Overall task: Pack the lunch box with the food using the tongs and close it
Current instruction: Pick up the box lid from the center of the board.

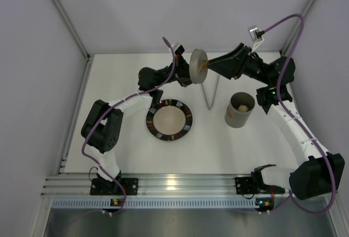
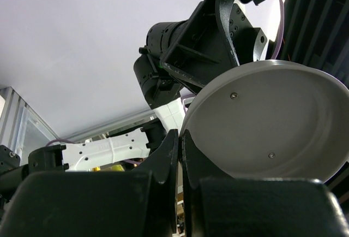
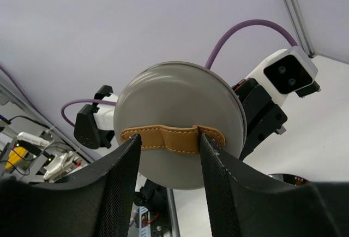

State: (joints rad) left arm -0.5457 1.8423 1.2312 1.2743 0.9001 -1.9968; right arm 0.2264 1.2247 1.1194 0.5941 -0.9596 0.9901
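The round grey lid stands on edge in the air above the back of the table. My left gripper is shut on its rim; the left wrist view shows the jaws pinched on that rim and the lid's hollow inner side. My right gripper faces the lid's outer face, open, one finger on each side of the tan leather strap. The grey lunch box stands uncovered at the right, with food inside. The silvery tongs lie on the table between plate and lunch box.
A dark-rimmed plate with a bare cream centre sits left of the tongs, just below the left arm's wrist. White walls close off the table at the left, back and right. Purple cables loop above both arms.
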